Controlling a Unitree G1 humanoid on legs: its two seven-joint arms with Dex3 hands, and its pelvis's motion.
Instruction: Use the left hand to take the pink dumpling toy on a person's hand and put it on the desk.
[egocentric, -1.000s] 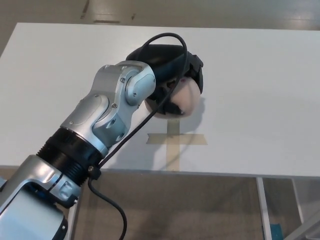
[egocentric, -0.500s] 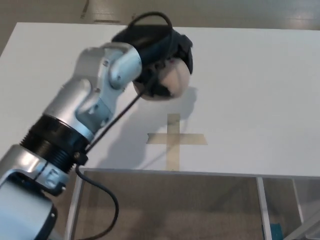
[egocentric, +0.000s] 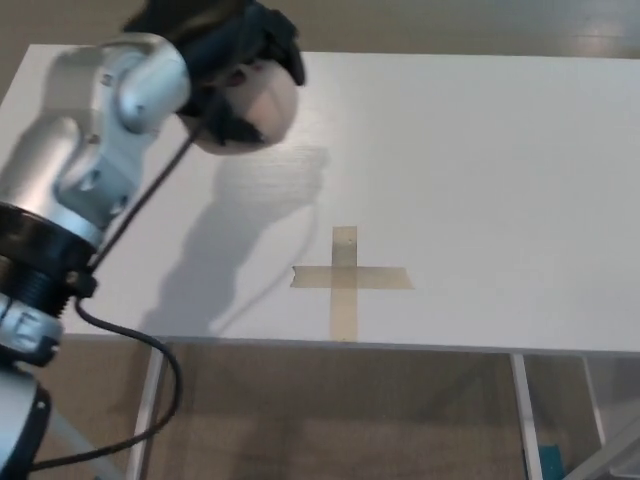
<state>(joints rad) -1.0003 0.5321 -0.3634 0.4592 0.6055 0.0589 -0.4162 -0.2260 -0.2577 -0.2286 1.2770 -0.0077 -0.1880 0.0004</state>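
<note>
Head view, looking down on a white tabletop filling most of the frame. Left hand at upper left, black, fingers wrapped over a pale pink dumpling toy, holding it raised above the tabletop. Silver left arm running down the left edge of the frame, with a black cable looping beneath it. Soft grey shadow of arm and toy spread across the tabletop, left of centre. Tan tape cross stuck flat near the tabletop's lower edge, at centre, well apart from the toy. Brownish floor along the bottom of the frame. Right hand not in view.
</note>
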